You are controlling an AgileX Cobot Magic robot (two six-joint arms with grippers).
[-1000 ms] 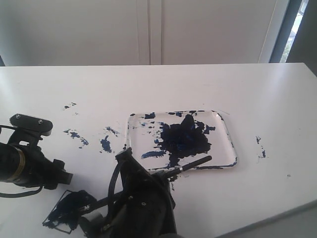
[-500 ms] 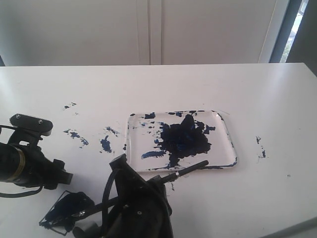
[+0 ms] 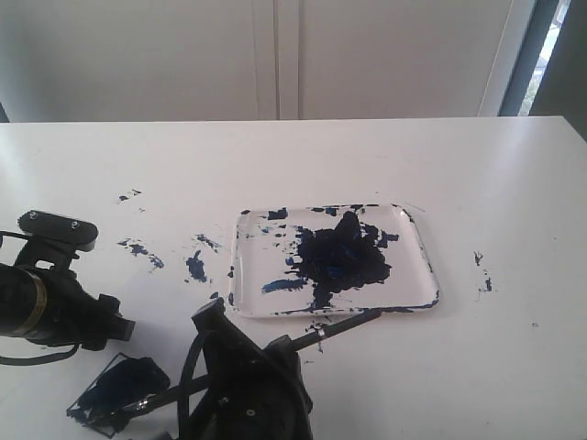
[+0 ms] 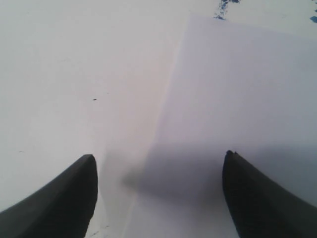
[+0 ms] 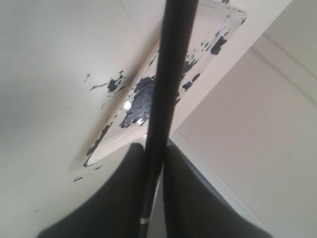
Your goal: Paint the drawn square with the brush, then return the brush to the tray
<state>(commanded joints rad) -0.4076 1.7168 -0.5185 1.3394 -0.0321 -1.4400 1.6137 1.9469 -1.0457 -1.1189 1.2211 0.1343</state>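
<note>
I log: right pincer [image 5: 154, 151] clamped on the brush [image 5: 171, 74], bristle end at the drawn square [image 3: 124, 385], handle end near the tray [image 3: 426, 266]. Left pincer [image 4: 158, 154] gapes wide, empty.

so the right gripper [image 3: 280, 350] pinching the long thin black-handled brush [image 3: 344, 324] slid toward 7 o'clock, and the handle end's now off the white paint-smeared tray [image 3: 410, 261]

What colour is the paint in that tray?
Dark blue-black paint on the white tray, clearest in the exterior view.
</note>
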